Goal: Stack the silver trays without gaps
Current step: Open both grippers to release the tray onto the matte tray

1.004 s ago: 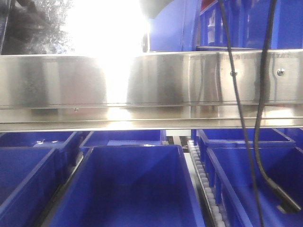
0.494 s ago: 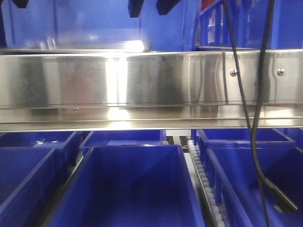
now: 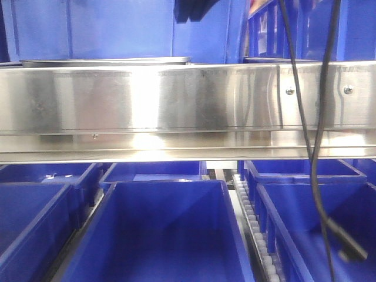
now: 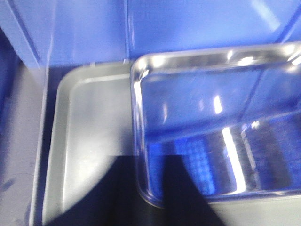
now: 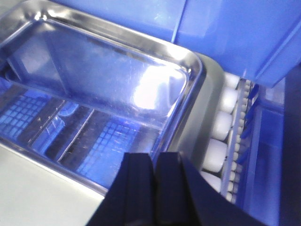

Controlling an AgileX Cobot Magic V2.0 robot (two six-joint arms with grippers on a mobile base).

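A mirror-shiny silver tray [image 4: 211,117] lies in a larger dull grey tray [image 4: 80,141], pushed toward its right side. In the left wrist view my left gripper [image 4: 149,157] hangs over the shiny tray's near left corner, its dark fingers apart and the rim showing between them. My right gripper [image 5: 154,157] is over the same tray's [image 5: 103,94] near right corner, fingers pressed together, hiding the corner. From the front only a thin tray edge [image 3: 106,59] shows above the rail, with the right gripper [image 3: 197,12] higher up.
A broad steel rail with screw heads [image 3: 176,106] crosses the front view. Blue plastic bins [image 3: 158,235] stand below it and blue walls behind the trays. White conveyor rollers [image 5: 221,127] run right of the grey tray. Black cables [image 3: 317,147] hang at the right.
The bright glare of a tilted tray above the rail has gone; the tray edge now lies flat. The dark fingers that had come into view at the top have drawn together.
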